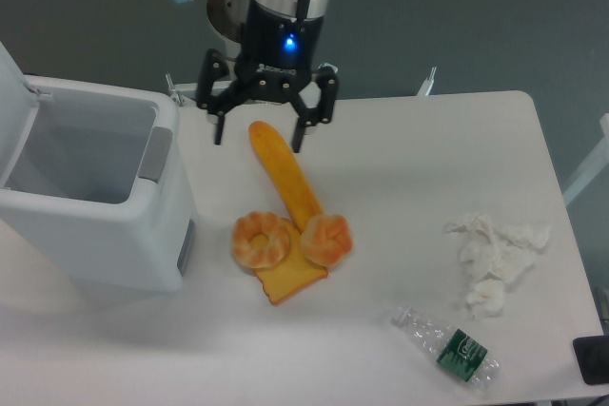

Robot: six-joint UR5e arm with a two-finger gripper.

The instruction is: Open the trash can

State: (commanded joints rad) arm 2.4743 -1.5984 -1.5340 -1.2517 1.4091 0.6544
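Camera view, landmark: trash can [90, 202].

- Trash can: white, boxy, at the table's [400, 330] left edge. Lid [11, 92] stands raised at the far left; interior exposed, showing nothing inside. Grey strip on its right rim.
- Gripper [257, 140]: hangs to the right of the can's upper corner, apart from it, fingers spread, nothing held, blue light lit on the wrist above.
- Baguette [285, 178]: long, orange, right of the can; its upper end lies well below the spread fingers.
- Two round pastries [263, 239], [327, 239] and a toast slice [290, 280]: right of the can, at the baguette's lower end.
- Crumpled tissue [495, 259] and plastic bottle [447, 344]: well to the can's right.

Judgement: the opening appears already accomplished. Next move likely only calls for staying clear without nudging the baguette or lid.
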